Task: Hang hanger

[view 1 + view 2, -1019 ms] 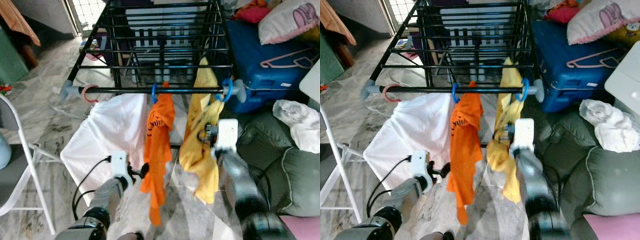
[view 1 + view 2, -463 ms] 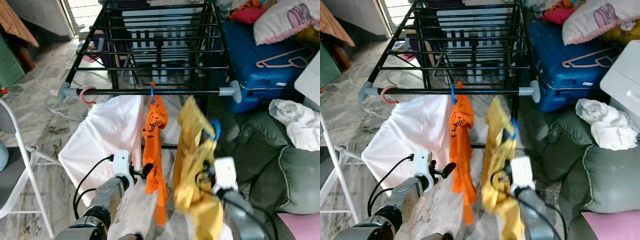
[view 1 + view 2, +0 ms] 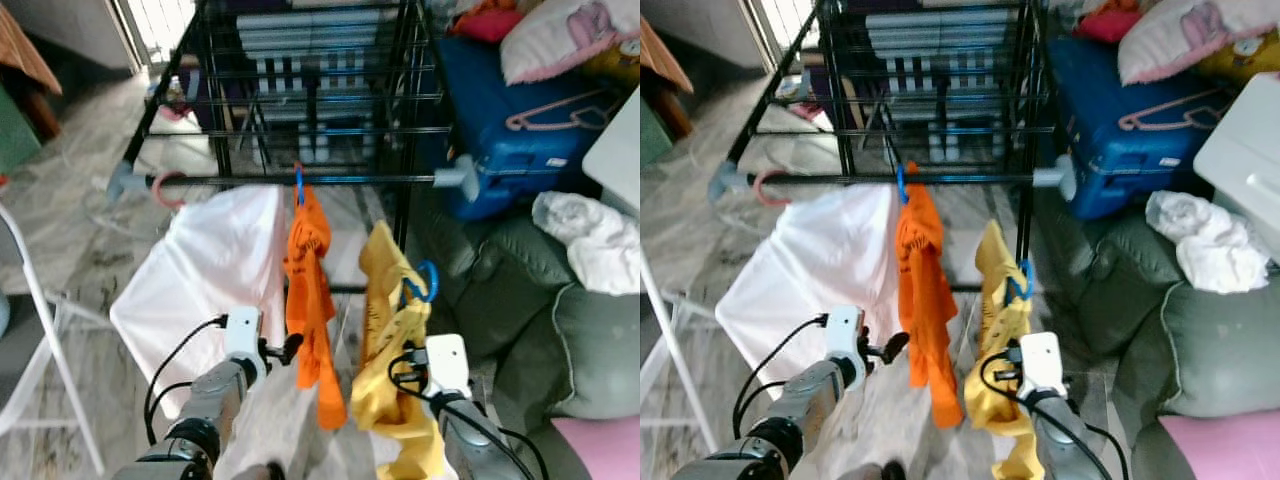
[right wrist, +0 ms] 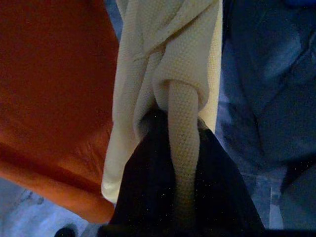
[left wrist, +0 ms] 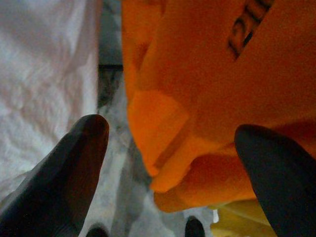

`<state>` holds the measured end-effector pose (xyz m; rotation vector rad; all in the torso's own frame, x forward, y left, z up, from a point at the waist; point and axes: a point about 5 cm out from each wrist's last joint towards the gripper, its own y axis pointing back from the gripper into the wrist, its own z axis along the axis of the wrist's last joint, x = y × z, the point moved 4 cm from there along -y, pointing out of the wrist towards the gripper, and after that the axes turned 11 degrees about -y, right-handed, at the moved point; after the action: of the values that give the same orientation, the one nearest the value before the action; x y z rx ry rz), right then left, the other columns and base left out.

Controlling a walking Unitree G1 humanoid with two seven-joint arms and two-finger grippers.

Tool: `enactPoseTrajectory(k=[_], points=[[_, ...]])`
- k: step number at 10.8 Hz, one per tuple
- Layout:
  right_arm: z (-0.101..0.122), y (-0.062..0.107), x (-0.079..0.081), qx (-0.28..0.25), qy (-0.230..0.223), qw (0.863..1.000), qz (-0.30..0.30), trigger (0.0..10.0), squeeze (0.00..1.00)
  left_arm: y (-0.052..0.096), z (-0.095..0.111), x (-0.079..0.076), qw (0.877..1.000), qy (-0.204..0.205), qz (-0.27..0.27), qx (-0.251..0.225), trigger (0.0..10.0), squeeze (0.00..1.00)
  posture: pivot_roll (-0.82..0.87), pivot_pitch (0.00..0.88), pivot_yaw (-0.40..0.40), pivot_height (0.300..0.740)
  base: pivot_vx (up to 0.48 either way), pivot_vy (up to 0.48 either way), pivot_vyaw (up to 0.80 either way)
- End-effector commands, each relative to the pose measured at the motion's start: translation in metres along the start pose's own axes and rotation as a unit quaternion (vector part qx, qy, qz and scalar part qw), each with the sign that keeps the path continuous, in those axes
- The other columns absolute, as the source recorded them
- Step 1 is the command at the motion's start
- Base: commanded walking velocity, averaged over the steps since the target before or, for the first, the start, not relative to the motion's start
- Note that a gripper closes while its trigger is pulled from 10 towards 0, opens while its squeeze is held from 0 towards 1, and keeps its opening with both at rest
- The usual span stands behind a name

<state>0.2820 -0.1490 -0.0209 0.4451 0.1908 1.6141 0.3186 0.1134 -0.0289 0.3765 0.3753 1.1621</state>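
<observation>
Here, floor: grey-veined marble tiles (image 3: 70, 230) run under everything, lit from a doorway at the far end.
Room: a black drying rack (image 3: 300, 90) stands ahead; to its right lie a blue suitcase (image 3: 510, 140) with a pink hanger (image 3: 555, 108) on its lid, and pillows (image 3: 560, 40) behind it. A grey-green sofa (image 3: 570, 330) fills the near right, with a crumpled white cloth (image 3: 590, 235) on it. A white chair frame (image 3: 35, 330) stands at the near left.
Rack front rail: a dark bar (image 3: 290, 180) with grey end caps runs left to right; a pink hook (image 3: 170, 188) sits near its left end.
White sheet: a white sheet (image 3: 210, 280) hangs below the rail's left part.
Orange garment: an orange garment (image 3: 312, 290) hangs from the rail by a blue hook (image 3: 298, 180), long axis straight down.
Hanger: the blue hanger (image 3: 425, 283) sits off the rail, to the right of the orange garment's middle, its loop pointing up and slightly toward the sofa.
Yellow garment: a yellow garment (image 3: 395, 360) drapes on the hanger, long axis near vertical, tilted a little, bunched low.
Right gripper: the right gripper (image 4: 173, 163) has its fingers clamped on a fold of the yellow garment, low in front of the sofa.
Left gripper: the left gripper (image 5: 170, 148) is spread wide, the orange garment's lower hem between its fingers (image 5: 69, 158), with no contact to be made out.
</observation>
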Motion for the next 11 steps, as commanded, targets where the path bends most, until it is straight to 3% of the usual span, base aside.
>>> enactPoseTrajectory(k=[1, 8, 11], points=[[0.005, -0.003, 0.001, -0.009, -0.015, 1.000, -0.004, 10.0, 0.00, 0.003, -0.007, 0.005, 1.000, -0.006, 0.010, 0.012, 10.0, 0.00, -0.21, 0.055, 0.070, 0.740, -0.356, 0.000, 0.00], [0.002, -0.008, -0.003, 0.002, -0.034, 0.999, -0.009, 10.0, 0.00, 0.003, -0.004, 0.009, 1.000, -0.016, 0.019, 0.013, 10.0, 0.00, -0.19, 0.035, 0.069, 0.740, -0.480, 0.000, 0.00], [0.000, -0.011, 0.007, 0.010, -0.038, 0.999, 0.018, 10.0, 0.00, 0.007, -0.010, 0.017, 0.999, -0.022, 0.034, 0.021, 10.0, 0.00, -0.17, 0.026, 0.062, 0.740, -0.480, 0.000, 0.00]])
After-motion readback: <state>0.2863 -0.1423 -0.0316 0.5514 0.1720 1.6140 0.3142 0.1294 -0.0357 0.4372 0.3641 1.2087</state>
